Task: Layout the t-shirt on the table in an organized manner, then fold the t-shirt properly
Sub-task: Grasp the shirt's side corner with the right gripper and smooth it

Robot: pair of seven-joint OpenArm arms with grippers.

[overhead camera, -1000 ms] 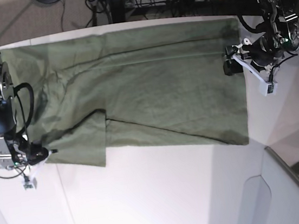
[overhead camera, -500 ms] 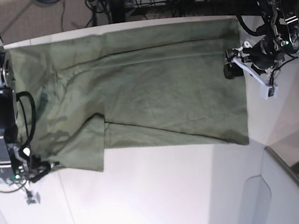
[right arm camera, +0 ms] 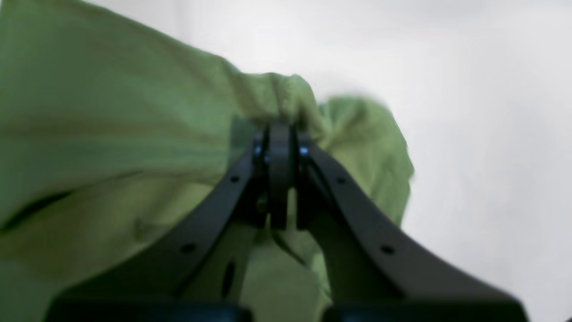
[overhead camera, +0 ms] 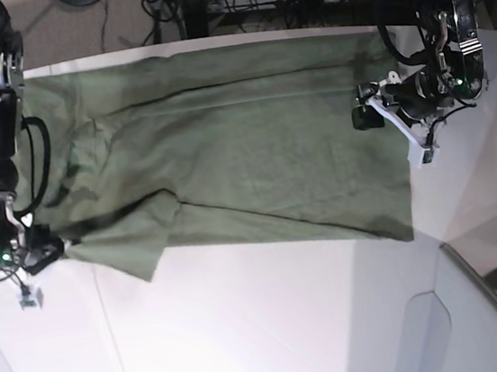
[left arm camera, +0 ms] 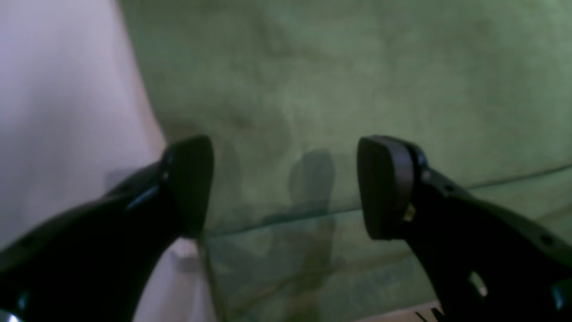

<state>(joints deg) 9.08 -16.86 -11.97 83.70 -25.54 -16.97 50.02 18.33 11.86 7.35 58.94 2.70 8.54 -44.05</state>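
T-shirt (overhead camera: 290, 158) lies across the white table (overhead camera: 248, 331).

t-shirt (overhead camera: 262, 148) on table (overhead camera: 248, 331), angled panel (overhead camera: 429, 327) at the near right corner

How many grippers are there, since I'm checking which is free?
2: the right gripper, shut on the shirt near its corner at the base view's left; the left gripper, open above the shirt at that view's right.

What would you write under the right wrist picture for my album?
The closed right tool pinches a bunched edge of the green shirt.
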